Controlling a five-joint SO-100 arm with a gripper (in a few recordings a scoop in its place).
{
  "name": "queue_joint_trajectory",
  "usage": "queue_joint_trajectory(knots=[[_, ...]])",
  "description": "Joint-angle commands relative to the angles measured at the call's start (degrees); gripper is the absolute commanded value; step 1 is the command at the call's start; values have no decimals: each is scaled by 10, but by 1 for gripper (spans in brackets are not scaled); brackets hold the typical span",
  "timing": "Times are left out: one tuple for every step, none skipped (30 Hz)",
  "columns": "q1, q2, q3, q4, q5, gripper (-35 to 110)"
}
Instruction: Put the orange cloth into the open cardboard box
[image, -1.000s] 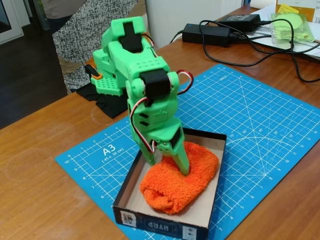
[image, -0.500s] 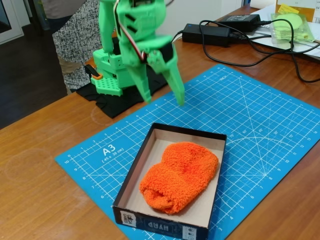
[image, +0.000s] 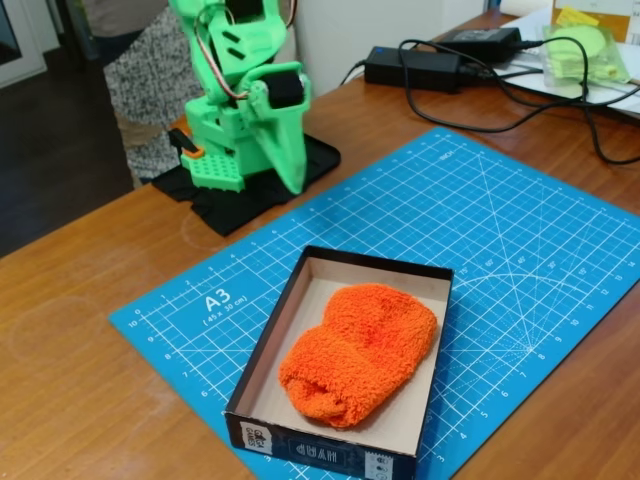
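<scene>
The orange cloth (image: 357, 352) lies as a soft lump inside the open cardboard box (image: 282, 302), filling most of its beige floor. The box sits on the blue cutting mat, black outside with white print on the near wall. My green gripper (image: 291, 178) is folded back over the arm's base at the upper left, well away from the box, pointing down. Its fingers look closed together with nothing between them.
The blue A3 cutting mat (image: 480, 230) covers the wooden table. Black power bricks and cables (image: 415, 68) lie at the back. A clear bag of pale green pads (image: 585, 50) rests top right. A person stands behind the table at top left.
The gripper let go of the cloth in the box, lifted away, then drew back and folded over the base, its fingers closing together. The cloth stays in the box.
</scene>
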Motion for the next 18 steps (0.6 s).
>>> queue_joint_trajectory(knots=[[-13,69,101,-31,11,-1],[-18,69,113,-33,7,-1],[-19,69,112,-27,12,0],[-16,69,111,-27,25,0],[-13,69,111,-25,40,0],[-8,69,110,-24,60,0],[-2,69,110,-22,69,0],[7,69,110,-22,74,0],[12,69,110,-22,72,0],[14,69,109,-18,68,0],[12,69,106,-10,57,0],[11,69,105,-4,49,0],[11,69,105,-2,47,0],[11,69,105,-2,48,0],[11,69,105,-2,48,0],[12,69,105,-2,48,0],[12,69,105,-2,49,0],[14,69,104,-2,51,0]])
